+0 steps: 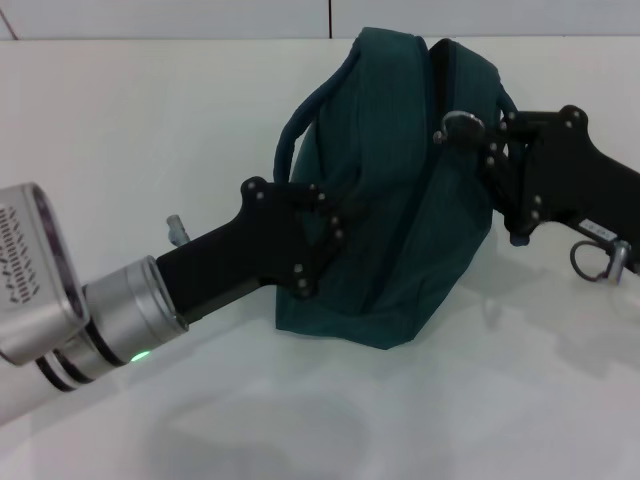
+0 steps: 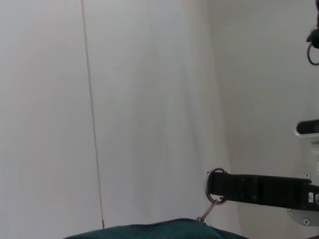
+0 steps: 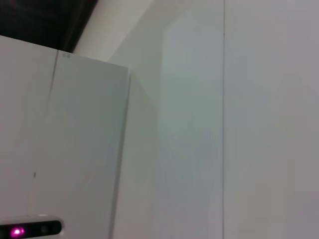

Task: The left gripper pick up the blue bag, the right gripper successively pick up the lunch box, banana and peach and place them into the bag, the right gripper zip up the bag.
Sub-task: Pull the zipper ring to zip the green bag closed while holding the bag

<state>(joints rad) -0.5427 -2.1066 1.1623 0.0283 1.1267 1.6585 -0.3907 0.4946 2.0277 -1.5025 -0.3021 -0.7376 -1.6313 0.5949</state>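
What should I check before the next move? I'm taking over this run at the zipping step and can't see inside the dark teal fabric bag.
1. Dark teal fabric bag upright on the white table: ok.
2. Black two-finger left gripper against the bag's side, steadying it: ok; finger state cannot tell.
3. Black right gripper at the bag's top, by the zipper: ok.
4. Metal ring pull looped at the right gripper's fingertip, seen in the left wrist view: ok.
5. Zipper fully closed: cannot tell.
6. Lunch box, banana and peach inside: cannot tell; none is visible on the table.
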